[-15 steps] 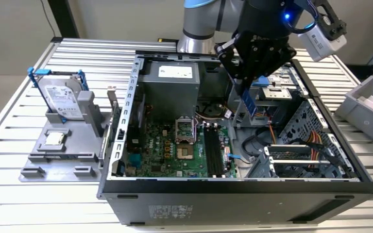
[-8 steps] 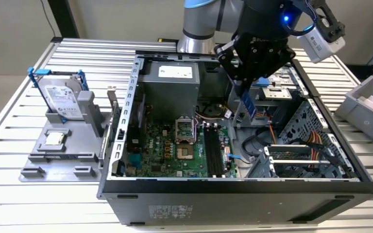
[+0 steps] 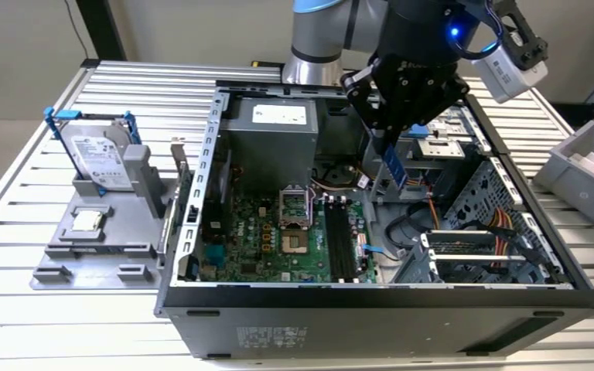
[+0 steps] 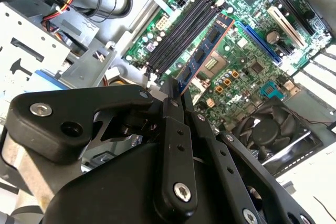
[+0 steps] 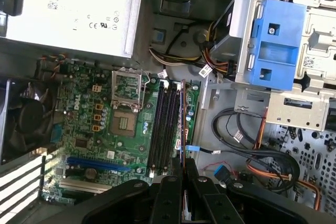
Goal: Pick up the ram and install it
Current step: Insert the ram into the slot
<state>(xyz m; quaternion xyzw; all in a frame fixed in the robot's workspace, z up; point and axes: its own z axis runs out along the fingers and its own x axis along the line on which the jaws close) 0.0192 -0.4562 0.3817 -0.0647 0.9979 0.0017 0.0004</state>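
Your end effector (image 4: 176, 94) is clamped on one end of the ram (image 4: 206, 51); it's light, stiff and fragile, so edge grips only.

I see my silver-grey tubular arm (image 3: 311, 46), blue-ringed | black jointed-link gripper (image 3: 388, 133) | silver round screws (image 4: 182, 191) in its links | small blue wrist light (image 3: 454, 31) | white boxy camera housing (image 3: 503, 75)

light: bright, even | shadows: soft inside case (image 3: 380, 317) | glare: on table slats (image 3: 152, 77)
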